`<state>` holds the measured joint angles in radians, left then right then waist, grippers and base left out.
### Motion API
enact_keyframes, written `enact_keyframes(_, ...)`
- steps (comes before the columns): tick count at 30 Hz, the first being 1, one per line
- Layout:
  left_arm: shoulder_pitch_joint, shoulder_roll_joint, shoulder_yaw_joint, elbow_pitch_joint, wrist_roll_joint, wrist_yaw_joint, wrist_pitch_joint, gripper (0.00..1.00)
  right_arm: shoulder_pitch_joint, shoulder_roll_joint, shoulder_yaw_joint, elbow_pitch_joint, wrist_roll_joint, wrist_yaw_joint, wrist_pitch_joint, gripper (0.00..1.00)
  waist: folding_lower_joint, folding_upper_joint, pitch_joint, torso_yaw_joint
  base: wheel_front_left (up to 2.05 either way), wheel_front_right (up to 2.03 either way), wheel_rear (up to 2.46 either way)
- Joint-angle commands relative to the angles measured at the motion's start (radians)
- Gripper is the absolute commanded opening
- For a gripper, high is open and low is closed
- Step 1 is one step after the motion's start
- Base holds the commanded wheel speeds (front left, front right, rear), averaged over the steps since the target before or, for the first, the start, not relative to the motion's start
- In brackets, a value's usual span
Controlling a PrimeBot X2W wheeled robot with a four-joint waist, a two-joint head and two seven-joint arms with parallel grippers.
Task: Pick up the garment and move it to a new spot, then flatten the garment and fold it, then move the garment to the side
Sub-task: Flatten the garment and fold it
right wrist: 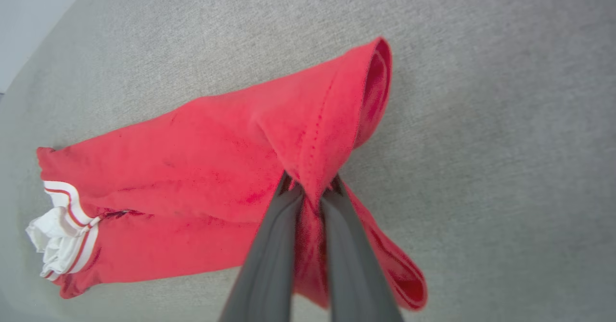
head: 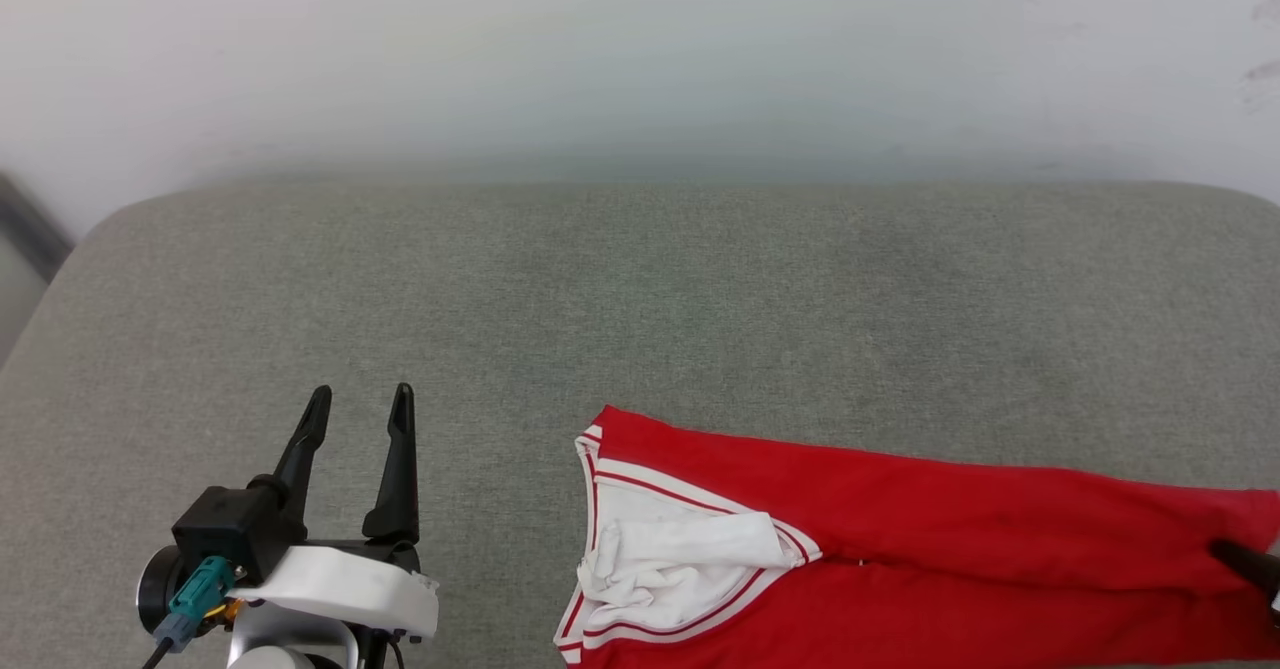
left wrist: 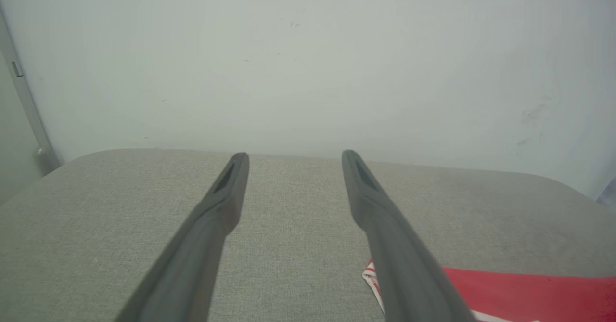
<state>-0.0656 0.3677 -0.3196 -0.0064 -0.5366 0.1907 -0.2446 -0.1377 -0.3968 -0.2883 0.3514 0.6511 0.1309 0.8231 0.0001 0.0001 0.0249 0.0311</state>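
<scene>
The garment (head: 900, 549), a red jersey with white sleeves and striped trim, lies folded lengthwise along the front of the grey cushion (head: 640, 299). Its white sleeve bundle (head: 670, 564) faces the left end. In the right wrist view my right gripper (right wrist: 310, 187) is shut on the garment (right wrist: 202, 177), pinching a raised fold near its hem end; one dark fingertip (head: 1245, 561) shows at the head view's right edge. My left gripper (head: 360, 414) stands open over bare cushion, left of the garment and apart from it. The left wrist view shows my left gripper (left wrist: 294, 161) with a garment corner (left wrist: 505, 293) at lower right.
A pale wall (head: 640, 49) rises right behind the cushion's far edge. The cushion's rounded left corner (head: 110, 229) falls off toward a dark gap at the far left. Bare grey cushion stretches beyond the garment toward the wall.
</scene>
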Motion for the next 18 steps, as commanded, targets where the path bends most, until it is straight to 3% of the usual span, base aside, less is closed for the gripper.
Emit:
enact_keyframes(1, 0.012, 0.000, 0.001, -0.003, -0.001, 0.006, 0.001, 1.00, -0.026, 0.040, -0.026, 0.003, 0.039, 0.000, 0.025, 0.00, -0.0001, -0.0001, 0.002, -0.008, 0.00, 0.00, 0.00)
enact_keyframes(10, 0.010, 0.002, -0.009, -0.008, -0.003, 0.008, 0.010, 1.00, -0.086, 0.302, -0.168, -0.010, 0.316, 0.000, 0.298, 0.00, -0.0001, -0.0001, 0.000, -0.007, 0.00, 0.00, 0.00)
enact_keyframes(14, -0.006, 0.001, -0.020, -0.011, -0.002, 0.002, 0.017, 1.00, -0.107, 0.345, -0.171, 0.006, 0.445, 0.000, 0.366, 0.00, -0.0001, -0.0001, 0.007, 0.018, 0.00, 0.00, 0.00)
enact_keyframes(18, -0.028, -0.005, -0.033, -0.007, -0.002, -0.009, 0.021, 1.00, -0.112, 0.349, -0.060, 0.060, 0.580, 0.000, 0.340, 0.00, -0.0001, -0.0001, 0.021, 0.058, 0.00, 0.00, 0.00)
